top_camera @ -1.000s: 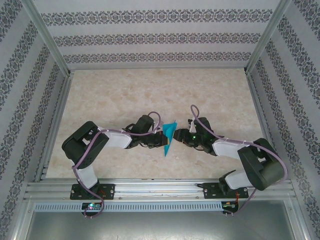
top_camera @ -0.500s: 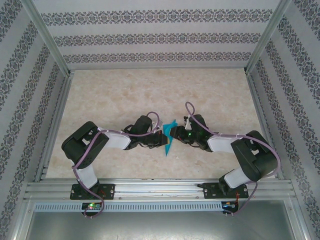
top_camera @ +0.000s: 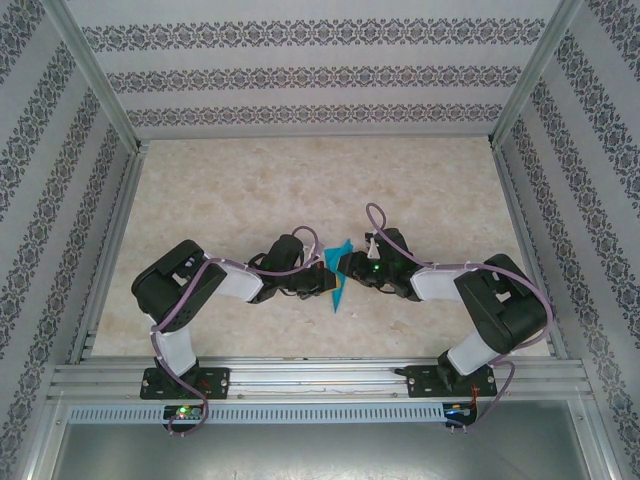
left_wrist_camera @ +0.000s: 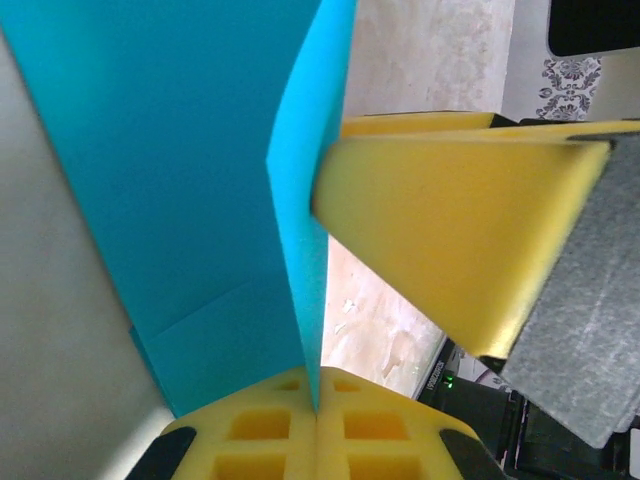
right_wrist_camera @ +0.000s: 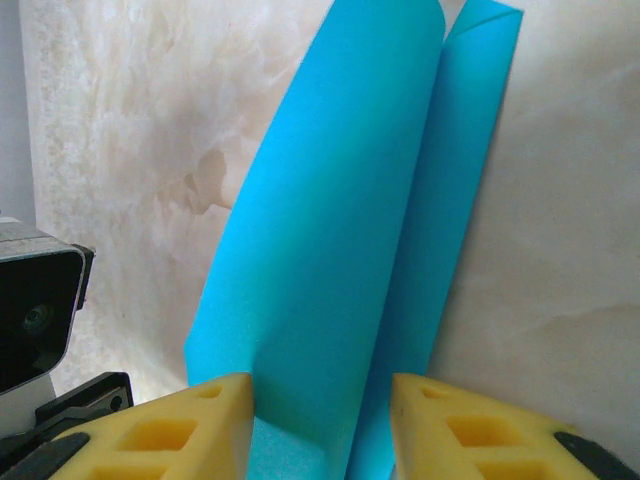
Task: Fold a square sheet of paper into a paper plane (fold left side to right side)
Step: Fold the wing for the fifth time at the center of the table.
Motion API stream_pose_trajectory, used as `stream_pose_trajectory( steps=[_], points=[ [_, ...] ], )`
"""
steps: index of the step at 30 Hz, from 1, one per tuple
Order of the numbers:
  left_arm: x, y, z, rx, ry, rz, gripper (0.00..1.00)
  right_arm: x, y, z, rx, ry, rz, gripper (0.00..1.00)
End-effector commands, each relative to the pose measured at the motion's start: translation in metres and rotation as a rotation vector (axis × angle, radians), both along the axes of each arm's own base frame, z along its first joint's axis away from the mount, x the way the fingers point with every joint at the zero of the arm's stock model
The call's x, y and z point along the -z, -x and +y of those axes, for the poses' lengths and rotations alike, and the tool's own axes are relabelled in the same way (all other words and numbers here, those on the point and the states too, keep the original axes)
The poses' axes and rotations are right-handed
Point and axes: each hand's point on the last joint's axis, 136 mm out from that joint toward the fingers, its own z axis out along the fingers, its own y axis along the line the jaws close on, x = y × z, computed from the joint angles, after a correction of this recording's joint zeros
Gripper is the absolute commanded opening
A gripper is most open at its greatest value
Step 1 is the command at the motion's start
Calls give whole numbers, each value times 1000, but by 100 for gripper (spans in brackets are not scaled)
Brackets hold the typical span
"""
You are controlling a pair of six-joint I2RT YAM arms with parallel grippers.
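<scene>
Roughly mid-width on the marbled beige bench (top_camera: 250, 190), nearer its near edge than its far one, the thin teal-blue square sheet of paper (top_camera: 339, 275) stands on edge between the two arms, doubled over on itself. Its left side is held by the left end effector (top_camera: 323, 284), clamped tight: that arm's wrist view shows the yellow foam pads (left_wrist_camera: 270, 440) meeting, with the paper's edge nipped in the seam. This is presumably an anchor while the other side is worked. Opposite, the right end effector (right_wrist_camera: 320, 420) stands at a middling gap, straddling both layers. One finger touches the paper and the other shows a sliver of bench, so I judge no firm pinch yet. It is likely lining up to press the crease. The overhead view gives the arms nose to nose but hides the layers. The right wrist view shows the fold rounded, not flattened. The left wrist view shows the right arm's yellow pad (left_wrist_camera: 440, 220) just beside the fold. Whether the lower tip rests on the bench, cannot tell.
</scene>
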Motion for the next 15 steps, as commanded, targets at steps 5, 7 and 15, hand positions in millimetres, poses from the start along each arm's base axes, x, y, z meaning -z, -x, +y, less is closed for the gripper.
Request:
stream_pose_trajectory(
  steps=[5, 7, 15],
  points=[
    [-3, -5, 0, -12, 38, -9, 2, -2, -7, 10, -4, -6, -6, 40],
    [-1, -5, 0, -13, 35, -6, 4, 1, -7, 11, -7, 1, 2, 40],
    [-2, -4, 3, -16, 23, -19, 19, 30, 7, 2, 1, 118, 130, 36]
  ],
)
